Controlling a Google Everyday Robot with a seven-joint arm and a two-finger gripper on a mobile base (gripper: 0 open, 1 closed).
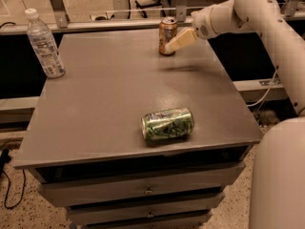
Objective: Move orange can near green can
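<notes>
Nearest the camera, the front of a grey cabinet shows flat stacked drawers with small metal knobs. At the lower right a smooth, pale, rounded part of the robot's body fills the corner, and a dark cable lies on the speckled floor at the lower left.

The cabinet top is a matte grey surface, flat and square-edged. Near its front edge, right of the middle, the green can lies on its side. It is a shiny metal cylinder with a green, white and dark leafy print and silver ends, its length running left to right.

Farther back, at the left edge, a clear plastic bottle stands upright, ribbed, with a white cap and a printed label.

At the far edge, right of centre, the orange can stands upright, well apart from the green can. It is copper-orange metal with pale markings and a silver top.

The tool, cream-coloured and blunt, hangs just beside this can on its right, its tip overlapping the can's lower right side. It is wide open; whether it is touching the can cannot be told. Behind it the glossy white arm curves up and away to the right.
</notes>
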